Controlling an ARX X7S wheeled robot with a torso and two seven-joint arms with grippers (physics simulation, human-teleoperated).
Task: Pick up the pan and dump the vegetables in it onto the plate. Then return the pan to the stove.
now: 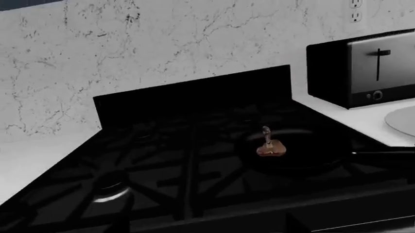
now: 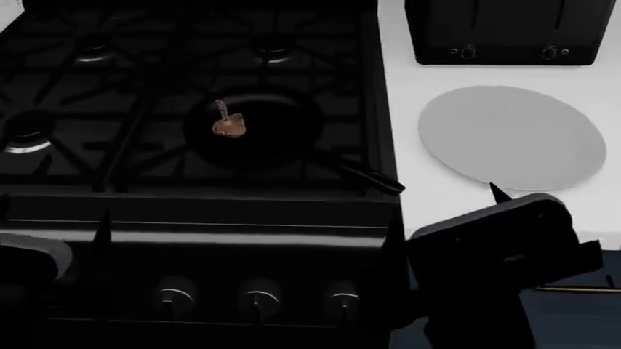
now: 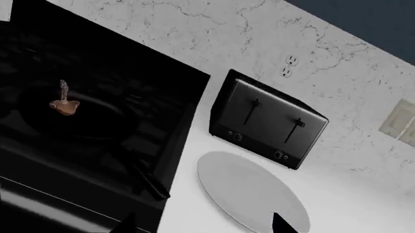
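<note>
The black pan (image 2: pixel 272 123) sits on the stove (image 2: pixel 116 160) at its front right burner, and its long handle (image 2: pixel 369 177) points toward the counter. One reddish-brown vegetable (image 2: pixel 229 126) with a thin stem lies in the pan. The light-grey plate (image 2: pixel 513 137) lies bare on the white counter to the right. My right gripper (image 2: pixel 446 211) hovers open near the stove's front right corner, just short of the handle tip, holding nothing. Low at the stove's front left, my left gripper (image 2: pixel 51 218) is open and holds nothing. The wrist views also show the pan (image 1: pixel 304 155) (image 3: pixel 84 121), the vegetable (image 1: pixel 269 146) (image 3: pixel 63 105) and the plate (image 1: pixel 403 119) (image 3: pixel 250 196).
A black boxy toaster (image 2: pixel 510 29) stands on the counter behind the plate, against the marble wall. Wall outlets (image 3: pixel 288 65) sit above it. Round knobs (image 2: pixel 260 297) line the stove front below the grates. A silver burner cap (image 2: pixel 27 142) shows at the left.
</note>
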